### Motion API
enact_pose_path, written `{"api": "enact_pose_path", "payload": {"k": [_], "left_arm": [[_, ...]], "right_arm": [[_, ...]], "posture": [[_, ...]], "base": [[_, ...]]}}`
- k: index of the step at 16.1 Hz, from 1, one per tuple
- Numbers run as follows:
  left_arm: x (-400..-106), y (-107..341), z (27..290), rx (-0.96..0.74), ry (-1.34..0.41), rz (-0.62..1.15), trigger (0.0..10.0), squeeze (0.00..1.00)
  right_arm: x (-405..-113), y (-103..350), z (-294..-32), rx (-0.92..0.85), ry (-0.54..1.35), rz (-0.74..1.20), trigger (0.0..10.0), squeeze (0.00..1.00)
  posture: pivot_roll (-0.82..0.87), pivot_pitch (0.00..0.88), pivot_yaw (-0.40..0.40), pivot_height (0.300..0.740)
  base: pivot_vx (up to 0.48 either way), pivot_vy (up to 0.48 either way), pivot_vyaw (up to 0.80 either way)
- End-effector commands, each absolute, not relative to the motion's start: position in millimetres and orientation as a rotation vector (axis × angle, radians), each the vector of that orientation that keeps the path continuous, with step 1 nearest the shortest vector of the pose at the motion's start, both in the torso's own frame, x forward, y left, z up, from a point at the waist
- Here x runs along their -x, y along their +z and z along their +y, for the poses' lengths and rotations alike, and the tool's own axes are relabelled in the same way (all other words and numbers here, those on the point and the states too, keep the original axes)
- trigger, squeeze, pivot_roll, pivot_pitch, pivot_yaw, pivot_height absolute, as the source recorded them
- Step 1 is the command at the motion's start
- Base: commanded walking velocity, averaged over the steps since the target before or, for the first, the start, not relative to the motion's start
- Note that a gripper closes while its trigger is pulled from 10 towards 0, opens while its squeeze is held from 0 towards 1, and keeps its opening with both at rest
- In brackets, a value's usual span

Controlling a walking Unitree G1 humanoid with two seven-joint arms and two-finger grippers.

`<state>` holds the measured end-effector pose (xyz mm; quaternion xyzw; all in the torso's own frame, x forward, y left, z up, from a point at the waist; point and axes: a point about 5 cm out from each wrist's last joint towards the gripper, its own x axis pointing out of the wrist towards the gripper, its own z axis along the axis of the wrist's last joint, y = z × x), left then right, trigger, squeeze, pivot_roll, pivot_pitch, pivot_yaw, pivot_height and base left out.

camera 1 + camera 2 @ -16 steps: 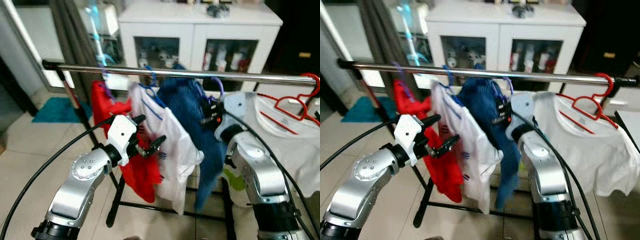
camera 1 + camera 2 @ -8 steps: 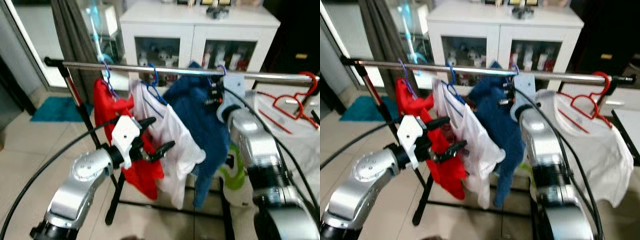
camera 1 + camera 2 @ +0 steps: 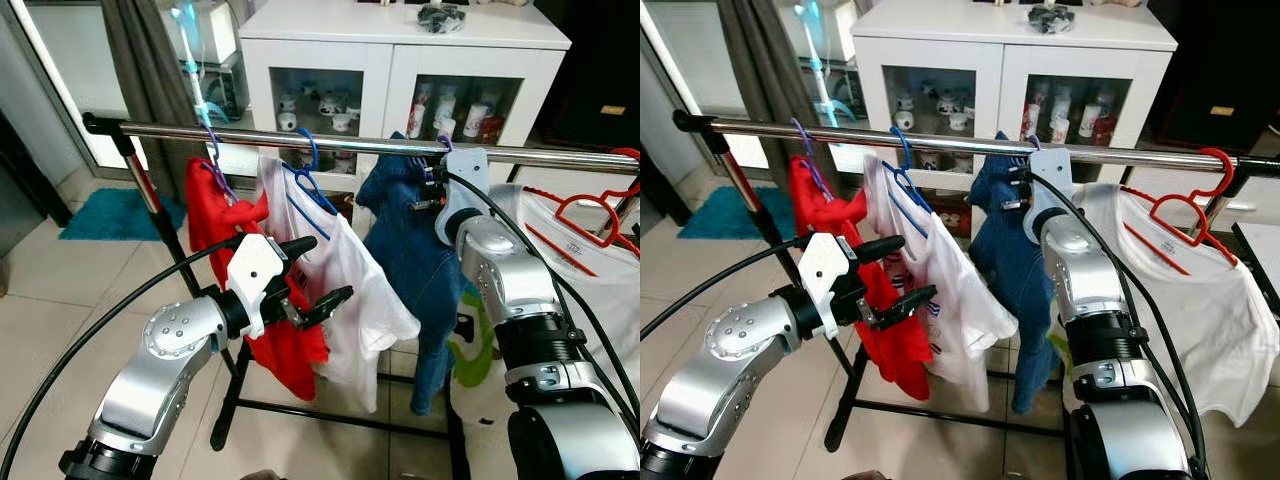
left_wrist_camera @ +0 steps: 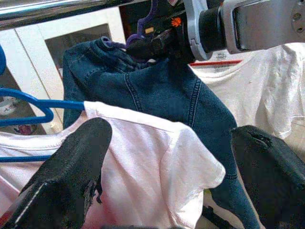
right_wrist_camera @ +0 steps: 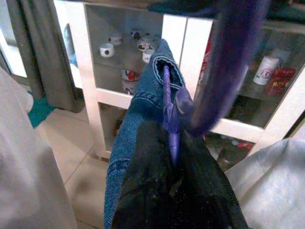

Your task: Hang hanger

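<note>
Hangers: I count four on one rail [image 3: 300,139]; right gripper [image 3: 428,190] pinches the purple hanger [image 5: 169,114], left gripper [image 3: 312,275] spread; tile floor [image 3: 60,300].

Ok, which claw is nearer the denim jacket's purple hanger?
Right. The right claw grips the purple hanger at the rail; the left claw hangs open lower, by the white shirt.

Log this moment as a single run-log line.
right gripper: shut on purple hanger, at rail | denim garment: on hanger | left gripper: open, near white shirt | hook over rail: cannot tell
</note>
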<state>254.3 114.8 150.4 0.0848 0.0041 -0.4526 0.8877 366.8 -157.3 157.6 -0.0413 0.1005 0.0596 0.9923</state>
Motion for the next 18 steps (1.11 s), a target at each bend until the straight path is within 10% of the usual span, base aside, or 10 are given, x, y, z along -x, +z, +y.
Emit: {"api": "enact_pose_path", "payload": {"k": [1, 7, 18], "left_arm": [[-259, 153, 116, -0.188, -0.936, 0.003, 10.0, 0.00], [-277, 151, 128, -0.206, -0.740, -0.013, 10.0, 0.00], [-278, 153, 136, -0.143, -0.554, -0.050, 10.0, 0.00]], "right_arm": [[-365, 162, -166, 0.024, 0.091, 0.136, 10.0, 1.00], [-325, 201, -170, -0.041, 0.265, -0.142, 10.0, 1.00], [-261, 174, -158, -0.075, 0.370, -0.072, 10.0, 1.00]], "posture": [[-0.02, 0.000, 0.081, 0.740], [-0.04, 0.000, 0.104, 0.740], [-0.04, 0.002, 0.101, 0.740]], "base": [[0.000, 0.000, 0.00], [0.000, 0.000, 0.00], [0.000, 0.133, 0.00]]}}
